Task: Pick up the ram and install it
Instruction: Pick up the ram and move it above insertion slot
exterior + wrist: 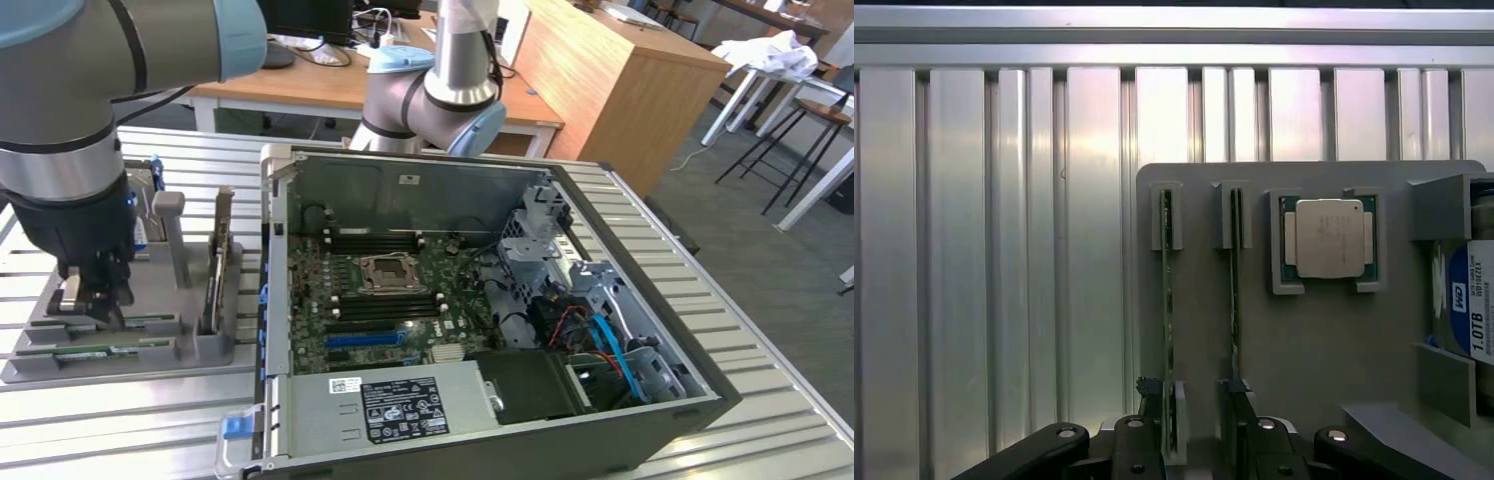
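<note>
Where the claw (1194,410) hangs spread over the grey holder (1314,350), the ram (1167,300) stands on edge between its jaws, with a twin stick (1234,290) close beside under the other jaw. I judge the ram light, stiff but fragile, best pinched across its flat faces, off the chips. Past the twin sit a processor (1329,237) and a hard drive (1464,300), crowding that side; open room lies upward and over the ribbed table (984,250).

Wrist view: gripper (1194,445) cut off at the frame edge past the finger linkage; contact with either ram (1167,300) stick not resolvable. Both sticks edge-on, chips and sticker hidden. The hard drive (1466,300) is cropped, label partly readable. Exterior view: arm (60,150) covers the grey holder's (207,345) far corner and most of the hard drive.
</note>
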